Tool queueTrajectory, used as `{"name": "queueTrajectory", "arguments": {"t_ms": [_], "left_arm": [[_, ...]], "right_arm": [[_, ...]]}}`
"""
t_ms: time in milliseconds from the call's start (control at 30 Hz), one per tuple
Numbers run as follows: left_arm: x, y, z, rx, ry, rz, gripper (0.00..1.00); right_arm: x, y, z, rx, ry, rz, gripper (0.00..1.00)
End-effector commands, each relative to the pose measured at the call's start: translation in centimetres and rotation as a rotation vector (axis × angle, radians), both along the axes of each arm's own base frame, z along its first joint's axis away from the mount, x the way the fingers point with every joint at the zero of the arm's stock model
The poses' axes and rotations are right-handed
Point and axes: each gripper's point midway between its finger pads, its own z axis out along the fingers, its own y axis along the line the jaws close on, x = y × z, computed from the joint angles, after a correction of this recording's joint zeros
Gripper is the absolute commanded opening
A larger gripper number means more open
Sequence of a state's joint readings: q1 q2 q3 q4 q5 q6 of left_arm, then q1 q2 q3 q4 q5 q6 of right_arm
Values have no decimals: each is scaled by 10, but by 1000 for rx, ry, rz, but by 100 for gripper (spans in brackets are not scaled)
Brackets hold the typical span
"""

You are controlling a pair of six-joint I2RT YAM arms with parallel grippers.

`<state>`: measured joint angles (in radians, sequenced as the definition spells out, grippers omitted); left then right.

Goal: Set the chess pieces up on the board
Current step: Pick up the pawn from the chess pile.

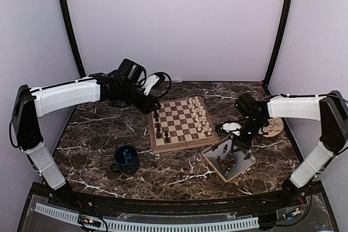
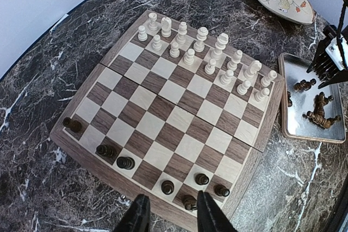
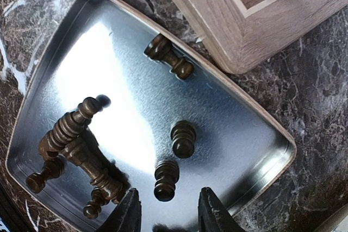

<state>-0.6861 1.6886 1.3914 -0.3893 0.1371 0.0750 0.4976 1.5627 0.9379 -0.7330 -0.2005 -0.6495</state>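
Right end effector (image 3: 169, 210) stands open over dark pieces (image 3: 183, 138) in the tray (image 3: 136, 80) — left end effector (image 2: 173, 205) part-open above the board (image 2: 179, 118).

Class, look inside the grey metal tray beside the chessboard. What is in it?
The tray holds only dark chess pieces: four lie apart, the rest in a heap. The heap covers its lower pieces, so there is no sure count.

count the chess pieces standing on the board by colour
cream-white pieces: 16
dark brown pieces: 7
total on the board: 23
More dark ones lie in the tray, partly piled together, so they are left out of this tally.
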Motion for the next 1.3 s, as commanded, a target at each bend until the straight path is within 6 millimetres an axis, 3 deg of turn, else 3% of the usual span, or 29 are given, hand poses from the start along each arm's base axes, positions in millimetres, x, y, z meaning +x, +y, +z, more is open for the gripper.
{"name": "queueTrajectory", "arguments": {"t_ms": [0, 433, 767, 900, 1033, 1267], "left_arm": [[0, -2, 3, -20, 1, -2, 32], [0, -3, -5, -3, 20, -4, 32], [-3, -5, -9, 9, 38, -16, 32], [-3, -4, -10, 19, 41, -12, 32], [7, 6, -8, 41, 19, 69, 32], [25, 32, 4, 48, -15, 218, 32]], "right_arm": [[1, -1, -9, -25, 4, -8, 36], [0, 9, -18, 1, 71, -5, 9], [-11, 10, -3, 45, 136, 29, 5], [-5, 11, 11, 49, 116, 30, 6], [14, 19, 33, 40, 38, 24, 6], [55, 71, 81, 60, -94, 92, 6]]}}
